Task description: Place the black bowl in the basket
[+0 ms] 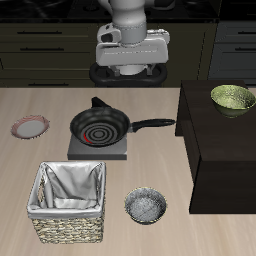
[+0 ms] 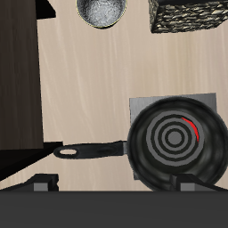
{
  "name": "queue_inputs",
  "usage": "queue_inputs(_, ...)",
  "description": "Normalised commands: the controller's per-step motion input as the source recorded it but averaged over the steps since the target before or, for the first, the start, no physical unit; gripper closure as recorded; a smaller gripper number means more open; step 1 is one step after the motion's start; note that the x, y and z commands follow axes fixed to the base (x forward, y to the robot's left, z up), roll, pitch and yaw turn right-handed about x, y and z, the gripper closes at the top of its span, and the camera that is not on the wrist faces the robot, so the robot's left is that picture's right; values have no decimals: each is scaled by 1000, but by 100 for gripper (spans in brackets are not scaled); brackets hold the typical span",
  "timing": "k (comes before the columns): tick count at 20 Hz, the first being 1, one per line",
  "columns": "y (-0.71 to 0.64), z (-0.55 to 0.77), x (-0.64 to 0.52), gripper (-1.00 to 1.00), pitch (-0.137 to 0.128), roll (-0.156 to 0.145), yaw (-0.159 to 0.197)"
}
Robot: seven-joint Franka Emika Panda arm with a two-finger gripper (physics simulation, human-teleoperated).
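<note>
The black bowl [image 1: 146,206] stands upright on the table near the front edge, right beside the basket [image 1: 68,203]. The bowl is small, with a dark rim and a grey speckled inside. The basket is square, tan wicker with a grey-white lining, and holds nothing. My gripper [image 1: 130,70] hangs high at the back of the table, behind the frying pan, far from both. It is open and empty, with the jaws wide apart. The wrist view [image 2: 114,185] looks down on the pan, with the bowl [image 2: 101,9] and a basket corner [image 2: 187,16] at the far edge.
A black frying pan [image 1: 100,127] with a long handle sits on a grey burner plate [image 1: 100,148] mid-table. A pink-rimmed plate [image 1: 30,128] lies beside it. An olive-green bowl [image 1: 232,97] stands on a dark cabinet [image 1: 225,150] at the table's side.
</note>
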Motion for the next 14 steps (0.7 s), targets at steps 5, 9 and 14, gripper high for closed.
queue_inputs(5,72,-6,543,-100,-8,-28,2)
queue_inputs(9,48,-23,469,-100,12,-39,-16)
queue_inputs(14,106,60,447,-100,-6,-2,2)
